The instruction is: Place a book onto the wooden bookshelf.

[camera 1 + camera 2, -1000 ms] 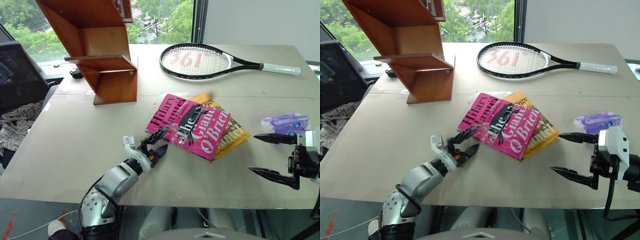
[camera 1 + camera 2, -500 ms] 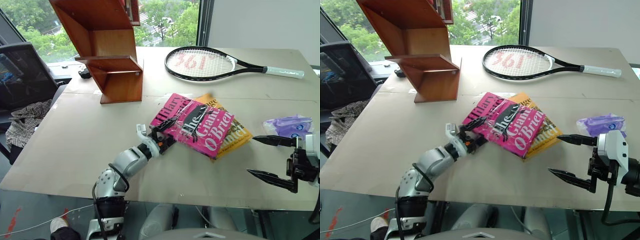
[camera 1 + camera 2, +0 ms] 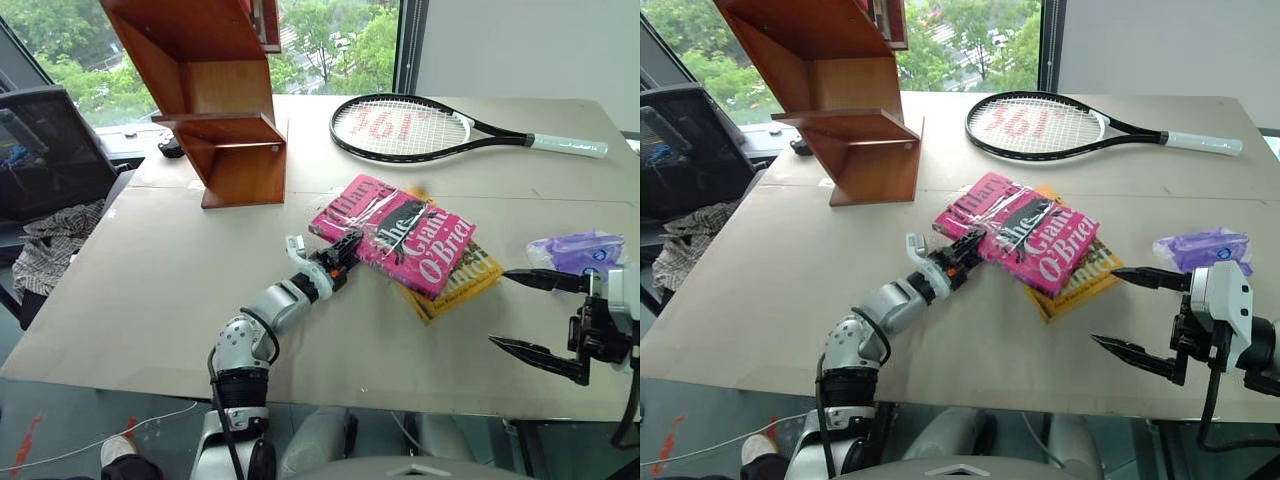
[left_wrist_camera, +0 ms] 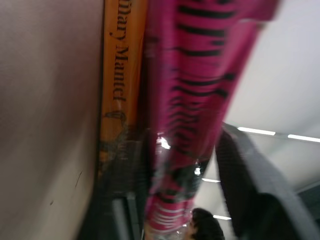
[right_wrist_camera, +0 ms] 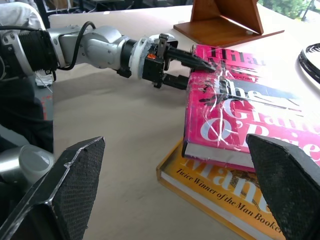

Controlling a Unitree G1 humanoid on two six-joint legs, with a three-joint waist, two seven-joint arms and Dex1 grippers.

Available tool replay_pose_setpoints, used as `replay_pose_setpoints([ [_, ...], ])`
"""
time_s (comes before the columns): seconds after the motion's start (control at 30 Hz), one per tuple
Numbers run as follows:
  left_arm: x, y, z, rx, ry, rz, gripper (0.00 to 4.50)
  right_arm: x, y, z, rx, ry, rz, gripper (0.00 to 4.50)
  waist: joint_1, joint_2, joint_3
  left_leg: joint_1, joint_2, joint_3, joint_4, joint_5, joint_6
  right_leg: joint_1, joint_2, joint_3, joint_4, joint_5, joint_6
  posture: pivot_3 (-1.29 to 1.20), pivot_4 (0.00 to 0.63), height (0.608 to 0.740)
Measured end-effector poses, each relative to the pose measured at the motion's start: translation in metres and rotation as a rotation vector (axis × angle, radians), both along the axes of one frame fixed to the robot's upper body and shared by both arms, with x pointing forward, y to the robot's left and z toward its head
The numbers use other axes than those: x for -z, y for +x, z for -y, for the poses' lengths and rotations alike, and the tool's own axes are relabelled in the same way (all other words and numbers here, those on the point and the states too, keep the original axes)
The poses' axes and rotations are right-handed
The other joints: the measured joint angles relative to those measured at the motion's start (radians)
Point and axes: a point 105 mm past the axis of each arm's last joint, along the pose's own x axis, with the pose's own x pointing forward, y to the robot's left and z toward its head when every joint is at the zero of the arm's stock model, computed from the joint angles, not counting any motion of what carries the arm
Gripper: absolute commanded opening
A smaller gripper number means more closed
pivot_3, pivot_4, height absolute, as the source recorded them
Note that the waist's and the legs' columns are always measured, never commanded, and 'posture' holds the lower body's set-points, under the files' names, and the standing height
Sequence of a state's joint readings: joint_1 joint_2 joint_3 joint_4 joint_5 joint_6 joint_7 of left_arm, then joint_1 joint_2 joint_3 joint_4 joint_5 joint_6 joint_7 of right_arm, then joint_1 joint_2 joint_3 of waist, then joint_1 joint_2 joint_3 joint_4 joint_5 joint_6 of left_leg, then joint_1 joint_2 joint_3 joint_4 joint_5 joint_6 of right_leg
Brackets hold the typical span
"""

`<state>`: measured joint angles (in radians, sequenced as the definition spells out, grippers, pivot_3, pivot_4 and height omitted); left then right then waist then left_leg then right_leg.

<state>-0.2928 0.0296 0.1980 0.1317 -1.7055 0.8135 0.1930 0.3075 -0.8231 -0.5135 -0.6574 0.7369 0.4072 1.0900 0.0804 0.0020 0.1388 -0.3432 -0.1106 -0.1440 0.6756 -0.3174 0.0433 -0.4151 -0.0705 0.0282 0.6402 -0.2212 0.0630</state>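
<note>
The book (image 3: 400,235), bright pink with white lettering, lies tilted on top of a yellow-orange book (image 3: 470,285) in the middle of the table. My left gripper (image 3: 346,249) is shut on the pink book's near left edge, one finger (image 5: 192,59) above the cover and one under it. The left wrist view looks along the pink cover (image 4: 185,100) beside the orange spine (image 4: 122,75). The wooden bookshelf (image 3: 235,150) stands at the far left of the table. My right gripper (image 3: 498,308) hovers open at the right, apart from the books.
A black tennis racket (image 3: 410,125) lies at the back of the table. A purple packet (image 3: 575,250) sits near the right edge, just beyond the right gripper. An office chair (image 3: 45,140) with clothes on it stands off the table's left side.
My left gripper has reached forward to the pink book's edge and gone from open to shut on it. The book has slid and turned a little. The right gripper has stayed put.
</note>
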Motion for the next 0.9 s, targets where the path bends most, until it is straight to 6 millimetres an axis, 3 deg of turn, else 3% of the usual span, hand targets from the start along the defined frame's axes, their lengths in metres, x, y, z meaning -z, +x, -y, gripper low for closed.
replay_pose_setpoints([
  [0.27, -0.002, -0.005, -0.012, -0.031, 0.023, 0.021, 0.05, 0.0, 0.006, -0.005, 0.036, 0.07, 0.018, 4.5, -0.016, -0.001, 0.0, 0.0, 0.0, 0.0, 0.0, 0.0, 0.0, -0.001, 0.001, 0.001, 0.0, 0.0, 0.0, 0.0, 0.15, 0.74],
  [0.53, -0.016, -0.016, -0.029, -0.082, 0.101, 0.082, 0.05, 0.001, 0.011, -0.01, 0.05, 0.112, 0.025, 4.5, -0.015, -0.009, 0.005, -0.003, 0.001, 0.0, -0.002, 0.0, 0.0, -0.004, 0.001, 0.0, -0.002, 0.0, 0.0, 0.0, 0.15, 0.74],
  [0.7, -0.056, -0.016, -0.052, -0.129, 0.202, 0.274, 0.05, -0.006, 0.018, -0.009, 0.071, 0.134, 0.077, 4.5, -0.016, -0.012, 0.008, -0.003, 0.001, 0.0, -0.004, 0.0, 0.0, -0.006, 0.001, 0.0, -0.002, 0.0, 0.0, 0.0, 0.15, 0.74],
  [0.83, -0.109, -0.017, -0.068, -0.111, 0.519, 0.603, 0.05, -0.015, 0.034, -0.007, 0.107, 0.184, 0.132, 4.5, -0.018, -0.014, 0.009, -0.003, 0.0, 0.001, -0.005, 0.0, 0.0, -0.007, 0.002, -0.001, -0.002, 0.0, -0.001, 0.0, 0.15, 0.74],
  [0.9, -0.124, -0.018, -0.068, -0.09, 0.62, 0.704, 0.05, -0.017, 0.038, -0.007, 0.109, 0.195, 0.14, 4.5, -0.018, -0.014, 0.01, -0.004, 0.0, 0.001, -0.006, 0.0, 0.0, -0.007, 0.002, -0.002, -0.002, 0.0, -0.001, 0.0, 0.15, 0.74],
])
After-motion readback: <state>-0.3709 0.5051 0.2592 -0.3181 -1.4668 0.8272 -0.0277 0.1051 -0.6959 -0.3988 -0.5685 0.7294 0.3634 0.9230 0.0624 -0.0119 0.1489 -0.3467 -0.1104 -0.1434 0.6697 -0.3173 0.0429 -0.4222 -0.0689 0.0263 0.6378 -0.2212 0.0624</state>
